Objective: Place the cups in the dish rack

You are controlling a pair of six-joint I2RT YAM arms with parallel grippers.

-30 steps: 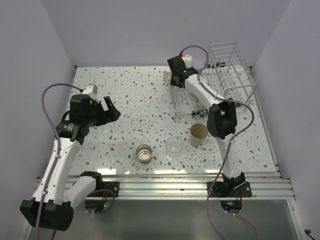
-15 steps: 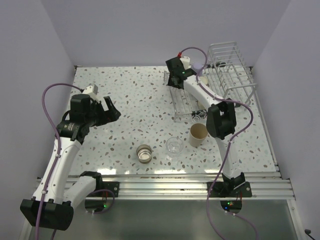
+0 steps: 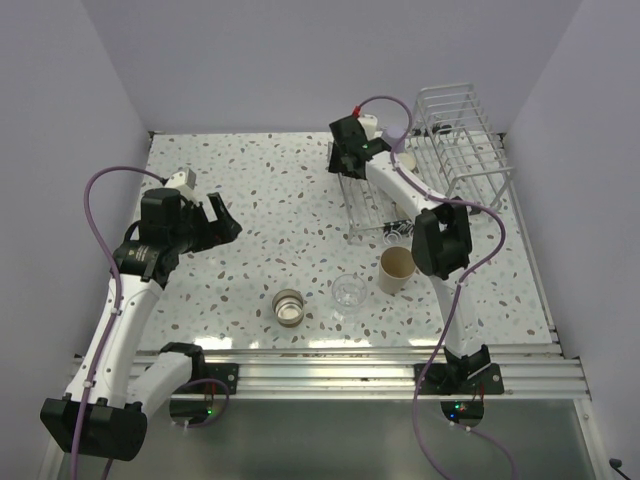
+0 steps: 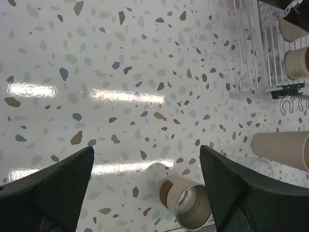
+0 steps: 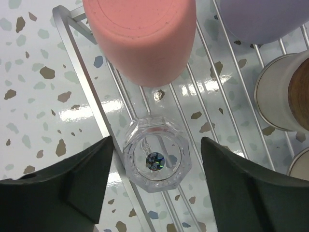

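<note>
Your right hand (image 5: 155, 145) has its fingers apart, just clear of the clear cup (image 5: 157, 160) on the dish rack (image 5: 87, 79)'s flat grid. Lift straight up, because sideways drift could clip and topple it, or nudge the coral cup (image 5: 140, 38) beside it. Your left hand (image 4: 146, 151) hangs open above the bench (image 4: 96, 58).

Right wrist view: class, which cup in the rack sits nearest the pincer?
The clear faceted cup, framed by the open right pincer. The coral-red cup, lavender cup and brownish cup stand farther off on the dish rack.
</note>
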